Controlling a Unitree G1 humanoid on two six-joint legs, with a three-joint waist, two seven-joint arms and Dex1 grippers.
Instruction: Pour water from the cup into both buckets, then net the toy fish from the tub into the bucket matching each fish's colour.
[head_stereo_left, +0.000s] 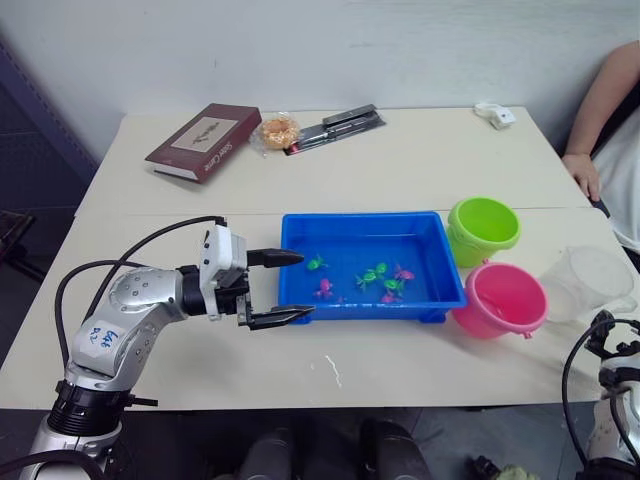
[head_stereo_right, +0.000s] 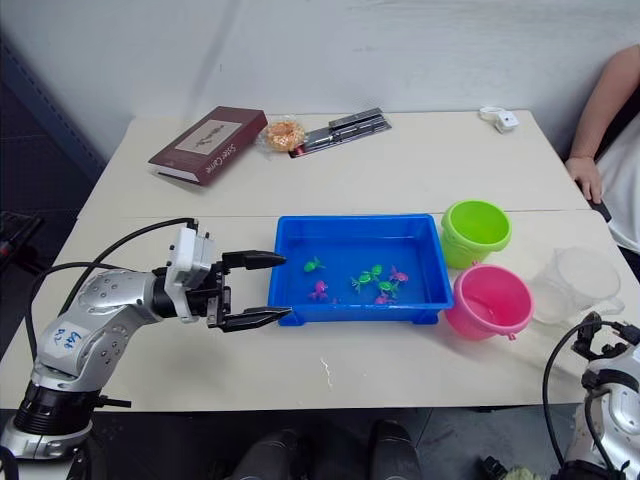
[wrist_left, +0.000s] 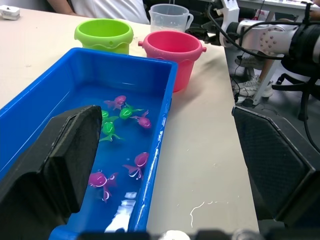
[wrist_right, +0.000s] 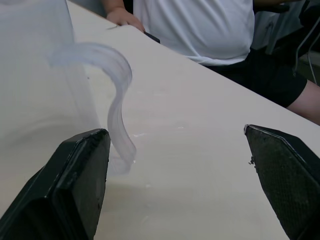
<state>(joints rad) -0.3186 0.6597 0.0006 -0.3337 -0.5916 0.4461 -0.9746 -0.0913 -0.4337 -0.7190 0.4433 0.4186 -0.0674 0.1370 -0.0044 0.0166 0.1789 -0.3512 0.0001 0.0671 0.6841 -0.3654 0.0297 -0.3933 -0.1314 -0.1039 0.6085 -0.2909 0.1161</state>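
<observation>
The blue tub holds shallow water and several tiny green and pink toy fish. My left gripper is open and straddles the tub's near wall, one finger inside over the water and the other outside. To the tub's right stand the lime green bucket and, nearer, the pink bucket. Right of the pink one, near the table's right edge, is the clear cup. My right gripper is open just above the table, with the cup's handle close beside one finger, untouched.
At the table's far side lie a dark red book, a wrapped snack, dark pens and a small white object. A person sits at the right, a hand resting on the table edge.
</observation>
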